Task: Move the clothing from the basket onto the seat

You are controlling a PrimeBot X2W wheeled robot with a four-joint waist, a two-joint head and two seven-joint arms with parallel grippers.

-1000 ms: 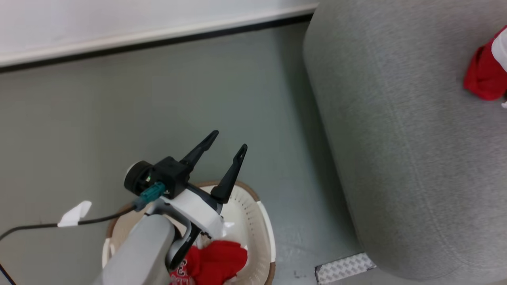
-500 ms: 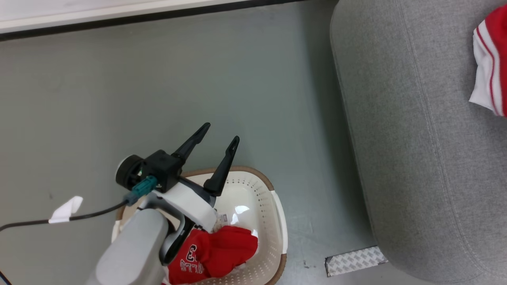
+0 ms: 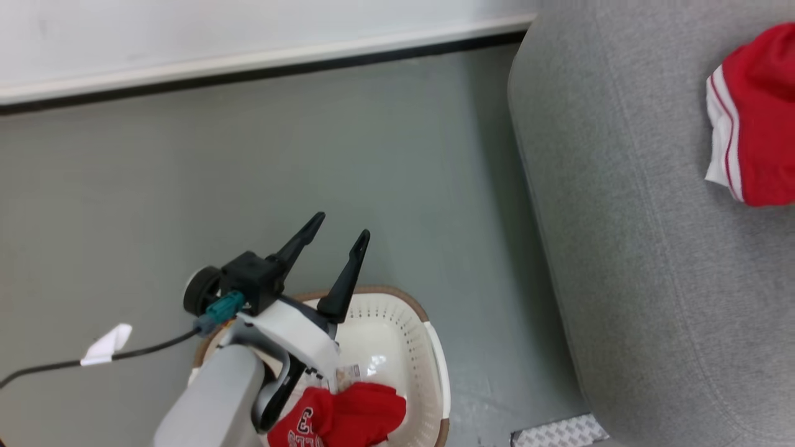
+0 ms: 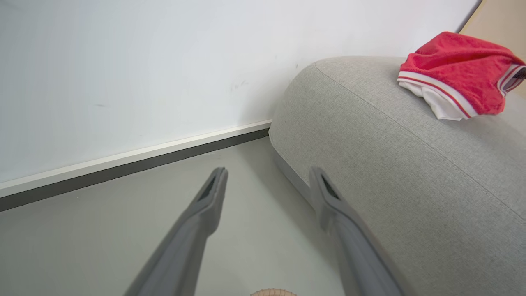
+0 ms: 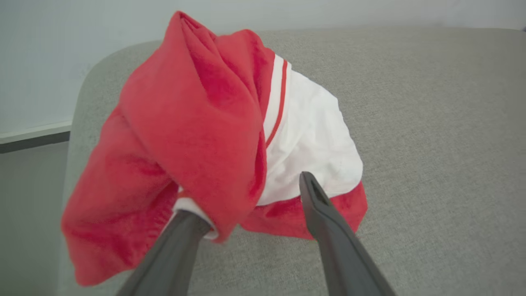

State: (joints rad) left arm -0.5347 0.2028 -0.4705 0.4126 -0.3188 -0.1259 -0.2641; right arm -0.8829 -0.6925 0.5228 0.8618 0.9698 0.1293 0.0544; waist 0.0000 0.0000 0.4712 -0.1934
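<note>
Grey floor (image 3: pixel 248 155) runs along the sofa (image 3: pixel 621 261); basket (image 3: pixel 404 298) stands on it near the sofa's end. Red striped top (image 3: pixel 754 118) lies on the sofa seat. Right fingers (image 5: pixel 328 230) are spread apart at it, w/ cloth draped over one tip. Red lettered top (image 3: pixel 348 419) sits in the basket, off the sofa. Left fingers (image 3: pixel 345 273) are spread wide & empty over the basket rim.

grey floor (image 3: pixel 248 186), basket (image 3: pixel 407 323) and sofa (image 3: pixel 621 261) on it, red garment (image 3: pixel 761 118) on sofa
</note>
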